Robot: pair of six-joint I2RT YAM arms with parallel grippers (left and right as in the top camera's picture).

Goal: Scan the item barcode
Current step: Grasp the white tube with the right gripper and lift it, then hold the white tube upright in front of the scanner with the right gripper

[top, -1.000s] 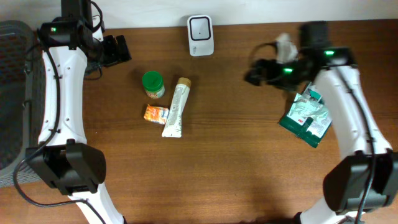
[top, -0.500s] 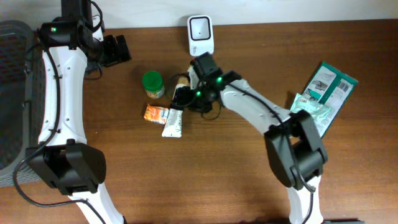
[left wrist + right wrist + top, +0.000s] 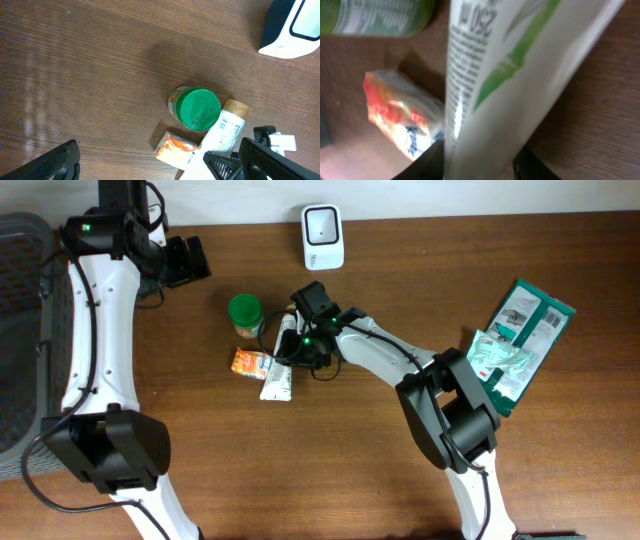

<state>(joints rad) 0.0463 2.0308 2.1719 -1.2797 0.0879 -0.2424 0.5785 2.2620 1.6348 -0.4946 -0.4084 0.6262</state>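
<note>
"Black left gripper [image 3: 188, 260] first, at the upper left of the table [image 3: 400, 480]. Status?"

"Jaws wide apart, holding nothing, well apart from every item. On the evidence, it takes no part in the step in hand."

"And the item to be scanned?"

"The white tube [image 3: 280, 375] lies on the wood, just right of the orange packet [image 3: 250, 363] and down and right of the green-lidded jar [image 3: 245, 313]. The right gripper [image 3: 298, 343] sits over the tube's upper half. In the wrist view a dark finger [image 3: 427, 162] stands against each flank of the tube, so the jaws read as closing on it. The tube appears to rest on the table, not lifted."

"The scanner?"

"The white scanner [image 3: 323, 235] stands at the back edge, up and right of the tube, near but apart. Nothing faces its window. Judgement: the grasp is under way and the scan is not. Left to do are finishing the grasp, the lift, turning the code toward the window, and holding it there for the read. A barcode can be made out on the tube, near its cap. The right wrist view shows only blurred print."

"Containers, left to right."

"A grey mesh object [image 3: 20, 330] at the far left edge is cut by the frame, and its contents cannot be told. The jar has its lid on, contents hidden. The tube has a tan cap at its top end. At the far right, green pouches [image 3: 497, 370] and a green box [image 3: 535, 315] overlap. All appear closed and nothing inside shows."
</note>
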